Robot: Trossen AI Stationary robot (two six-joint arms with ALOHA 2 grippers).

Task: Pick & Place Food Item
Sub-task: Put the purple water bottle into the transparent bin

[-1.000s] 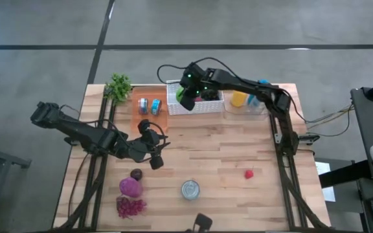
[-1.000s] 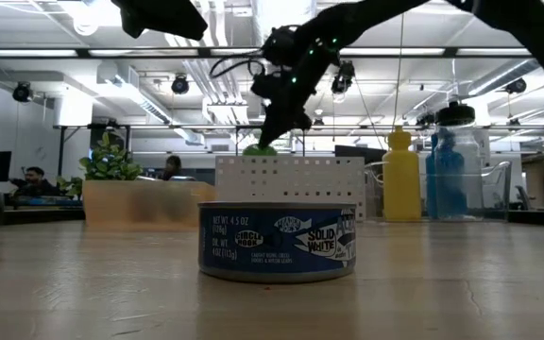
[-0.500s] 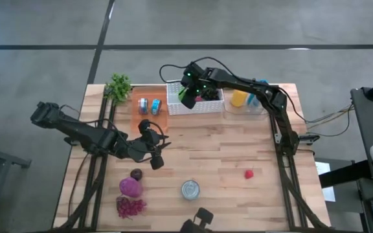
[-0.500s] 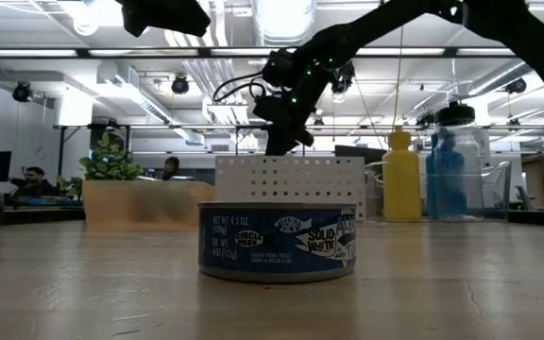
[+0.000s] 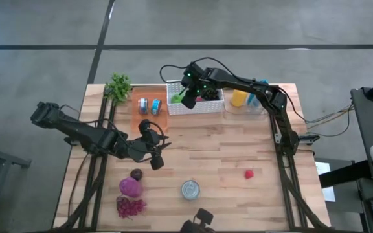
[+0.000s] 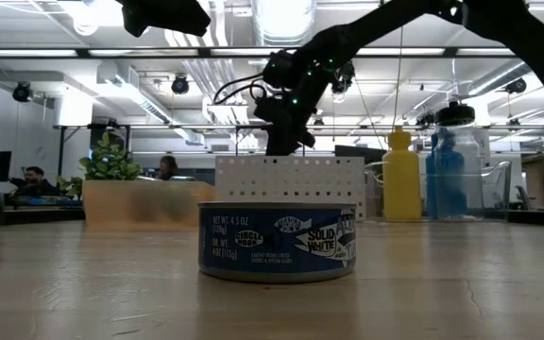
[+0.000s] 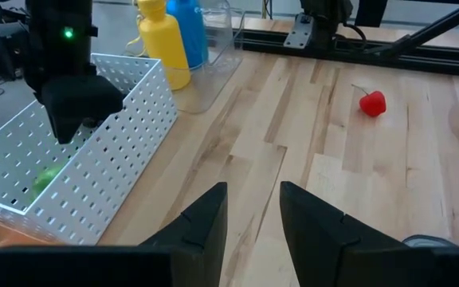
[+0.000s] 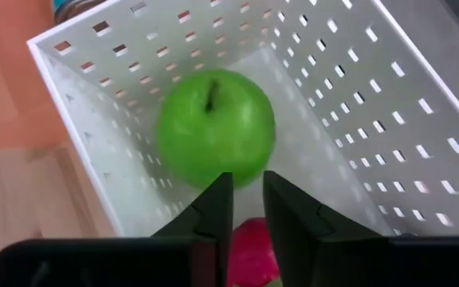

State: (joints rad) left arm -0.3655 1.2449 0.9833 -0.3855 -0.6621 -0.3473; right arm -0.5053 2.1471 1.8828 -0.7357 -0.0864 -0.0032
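Green apple dropped into the basket; placement looks all but done.

On the wooden bench (image 5: 225, 149), the white perforated plastic basket (image 5: 195, 105) stands at the far edge. The right gripper (image 8: 247, 209) hangs above it, fingers slightly parted, grasping nothing; the round green apple (image 8: 216, 127) lies free inside. The left gripper (image 7: 253, 209), parted and empty, waits mid-bench. Only withdrawal seems left.

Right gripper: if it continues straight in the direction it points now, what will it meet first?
Probably the round green apple lying in the white perforated plastic basket. The right gripper points down into the basket with narrowly parted fingers, and the apple lies just ahead; a red item shows beside it.
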